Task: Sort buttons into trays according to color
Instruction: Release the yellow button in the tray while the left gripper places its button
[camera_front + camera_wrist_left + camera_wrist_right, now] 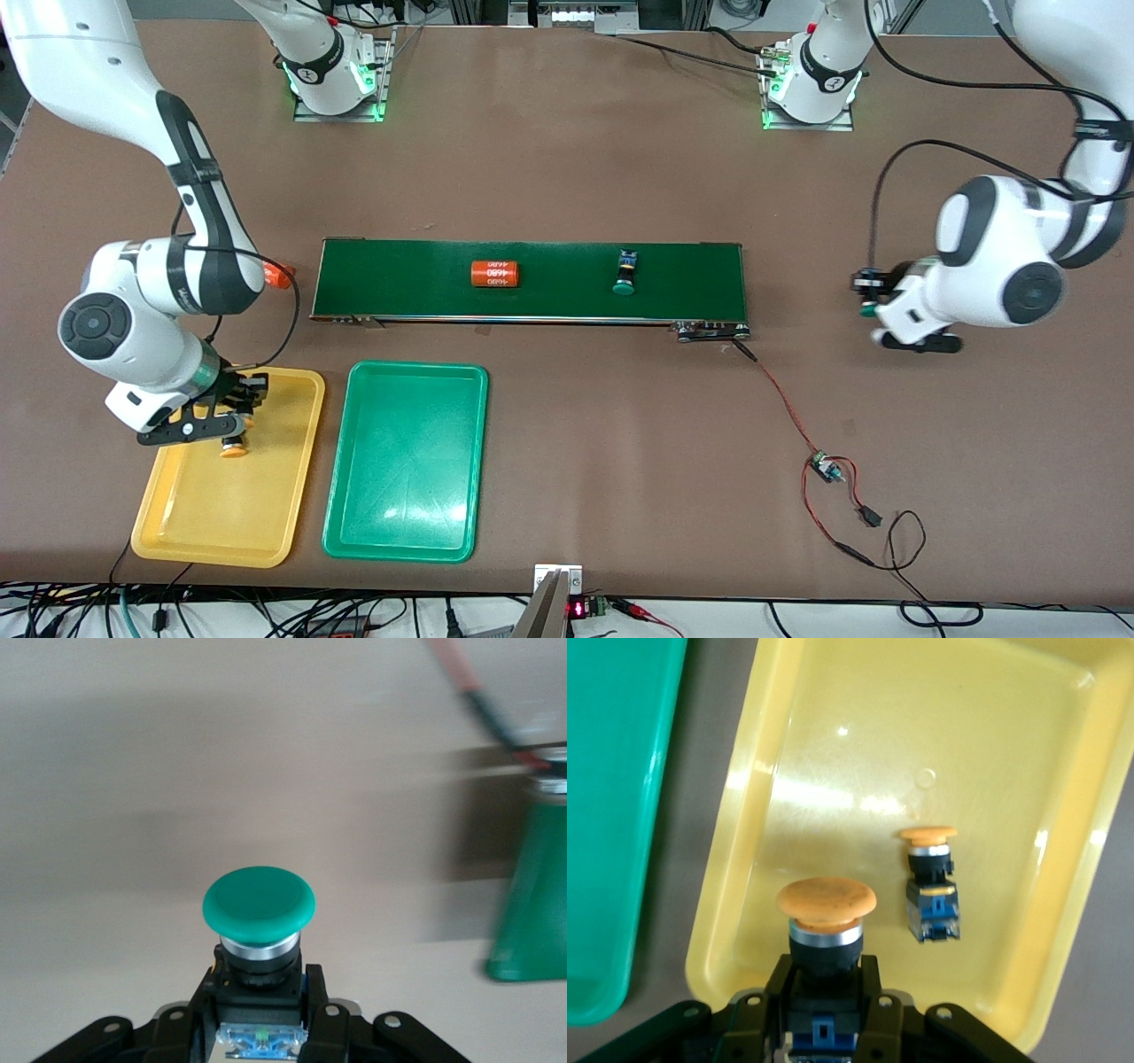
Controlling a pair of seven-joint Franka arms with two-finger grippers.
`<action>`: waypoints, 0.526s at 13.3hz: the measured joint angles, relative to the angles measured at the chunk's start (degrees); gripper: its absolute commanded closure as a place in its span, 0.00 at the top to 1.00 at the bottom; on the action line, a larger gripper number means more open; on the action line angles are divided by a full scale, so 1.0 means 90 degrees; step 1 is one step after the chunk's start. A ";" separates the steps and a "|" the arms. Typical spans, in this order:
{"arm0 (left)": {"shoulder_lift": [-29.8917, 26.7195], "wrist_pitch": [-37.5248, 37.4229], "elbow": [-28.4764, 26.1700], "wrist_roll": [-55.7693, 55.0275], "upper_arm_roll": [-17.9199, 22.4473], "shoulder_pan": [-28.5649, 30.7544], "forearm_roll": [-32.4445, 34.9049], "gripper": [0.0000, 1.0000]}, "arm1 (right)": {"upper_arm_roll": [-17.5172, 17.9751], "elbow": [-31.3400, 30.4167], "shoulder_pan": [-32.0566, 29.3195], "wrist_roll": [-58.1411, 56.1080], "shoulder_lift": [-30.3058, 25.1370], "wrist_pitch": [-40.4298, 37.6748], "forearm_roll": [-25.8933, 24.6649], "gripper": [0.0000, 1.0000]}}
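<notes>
My right gripper (226, 432) (824, 988) is shut on an orange-capped button (826, 902), held sideways low over the yellow tray (257, 523) (859, 753). A second orange-capped button (930, 890) lies in that tray; the front view shows its cap. The green tray (407, 461) (611, 815) stands beside the yellow one. My left gripper (873, 299) (259, 997) is shut on a green-capped button (259, 902) over bare table off the belt's end at the left arm's side. Another green-capped button (625, 273) lies on the belt.
The long dark-green conveyor belt (532, 279) (532, 895) runs across the middle of the table and carries an orange 4680 cylinder (494, 273). An orange object (280, 277) sits by the belt's other end, partly hidden by the right arm. Red and black wires (824, 470) lie nearer the front camera.
</notes>
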 measured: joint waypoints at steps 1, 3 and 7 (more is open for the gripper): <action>0.0002 0.0000 0.0013 -0.0293 -0.0306 -0.0074 -0.0071 0.21 | -0.0022 0.0005 -0.0001 0.0000 0.0134 0.0221 -0.0016 0.17; 0.0053 0.0068 0.0013 -0.0646 -0.0560 -0.0317 -0.0556 0.21 | -0.0044 0.0010 -0.0001 0.0000 0.0384 0.0693 -0.0022 0.40; 0.0544 0.0964 -0.0019 -0.0664 -0.0580 -0.0878 -0.1204 0.23 | -0.0059 0.0015 -0.0002 0.0004 0.0572 0.0934 -0.0022 1.00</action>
